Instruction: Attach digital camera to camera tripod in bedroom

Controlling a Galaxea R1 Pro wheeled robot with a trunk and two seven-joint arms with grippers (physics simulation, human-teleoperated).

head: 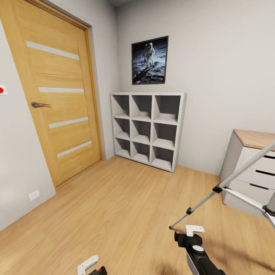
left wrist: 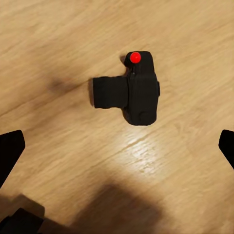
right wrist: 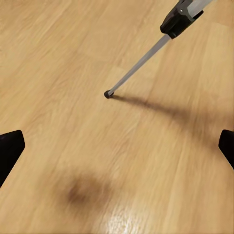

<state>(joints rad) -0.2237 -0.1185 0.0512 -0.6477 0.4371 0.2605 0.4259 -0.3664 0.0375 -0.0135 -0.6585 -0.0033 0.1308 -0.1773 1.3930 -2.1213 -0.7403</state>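
Head view: bedroom corner with a wooden door (head: pixel 57 91), a white cube shelf (head: pixel 148 128), a moon-walk poster (head: pixel 149 60) and a wood-topped white chest of drawers (head: pixel 252 160) to the right. The camera tripod (head: pixel 225 187) enters from the right edge; one silver leg slants down to a black foot on the plank floor (head: pixel 114 206), close ahead of the right gripper (head: pixel 194 230). The left gripper (head: pixel 88 264) sits at the lower edge of the view; jaw state cannot be told here for either. Left wrist view: the digital camera (left wrist: pixel 129 90) lies on the floor directly under the left gripper (left wrist: pixel 119 146), whose dark fingertips (left wrist: pixel 9 151) stand wide apart at the two picture edges, nothing between them. The camera's long axis runs from the lens barrel to the body; the lens points sideways along the floor, the red button on the side that faces this view. Judgement: small, rigid, probably light, with smooth casing that may slip; take hold across the boxy body rather than the round barrel. Which face carries the mount cannot be told. Right wrist view: the right gripper (right wrist: pixel 119 148) is also spread, empty, above bare floor; the tripod leg (right wrist: pixel 139 66) runs diagonally from a black joint to its foot. Judgement: thin legs, so the stand tips easily if nudged.
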